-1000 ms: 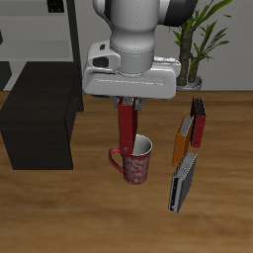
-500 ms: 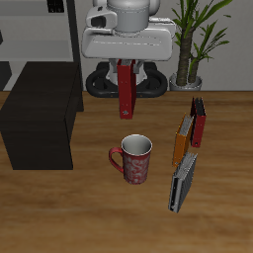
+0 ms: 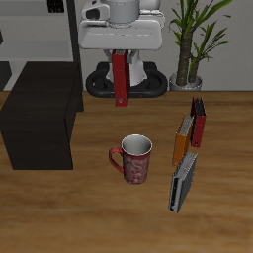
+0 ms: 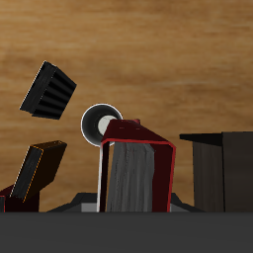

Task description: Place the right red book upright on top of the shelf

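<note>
My gripper (image 3: pixel 120 56) is shut on the right red book (image 3: pixel 120 79), which hangs upright below it, high above the table and farther back than the mug. In the wrist view the book (image 4: pixel 133 178) fills the space between my fingers, seen end on, with grey page edges inside a red cover. The shelf (image 3: pixel 40 111) is the low black boxy unit beside the mug; its flat top is bare. It also shows in the wrist view (image 4: pixel 222 168). The book is above the table beside the shelf, not over its top.
A red patterned mug (image 3: pixel 133 158) stands on the table below and in front of the book. An orange book (image 3: pixel 180 141), a shorter red book (image 3: pixel 199 123) and a dark grey book (image 3: pixel 182 181) lie nearer the plant. A potted plant (image 3: pixel 191 44) and a thin-framed rack (image 3: pixel 40 35) stand at the back.
My gripper has risen and moved back toward the robot's base with the red book in it. The book is now well above and behind the mug.
</note>
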